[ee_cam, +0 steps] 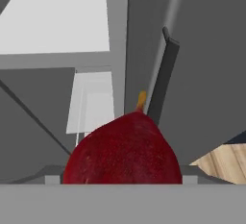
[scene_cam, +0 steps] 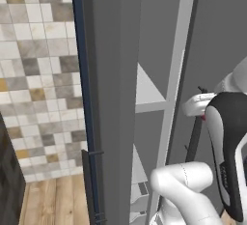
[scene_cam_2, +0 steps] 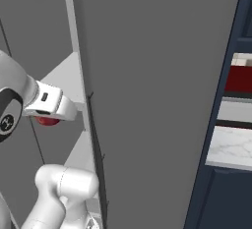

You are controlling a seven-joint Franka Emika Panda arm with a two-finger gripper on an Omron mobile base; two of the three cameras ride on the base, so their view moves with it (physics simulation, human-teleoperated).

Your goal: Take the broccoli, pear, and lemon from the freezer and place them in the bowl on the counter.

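Note:
The dark red pear (ee_cam: pixel 122 151) with a short orange stem sits right in front of the hand camera between the fingertips. From the right base view, the pear (scene_cam_2: pixel 47 121) hangs under my gripper (scene_cam_2: pixel 49 116), which is shut on it in front of the open freezer (scene_cam: pixel 149 105). A sliver of the pear (scene_cam: pixel 204 118) peeks out beside the hand in the left base view. The freezer's pale shelves (ee_cam: pixel 57 26) lie behind the fruit. A piece of the marble counter (scene_cam_2: pixel 229 147) shows at the right. Broccoli, lemon and bowl are out of view.
The grey fridge door (scene_cam_2: pixel 157 100) stands closed to my right, its dark handle (ee_cam: pixel 162 74) close to the pear. A navy cabinet side (scene_cam_2: pixel 216 193) borders the counter. A tiled wall (scene_cam: pixel 38 74) and wood floor (scene_cam: pixel 53 200) lie to the left.

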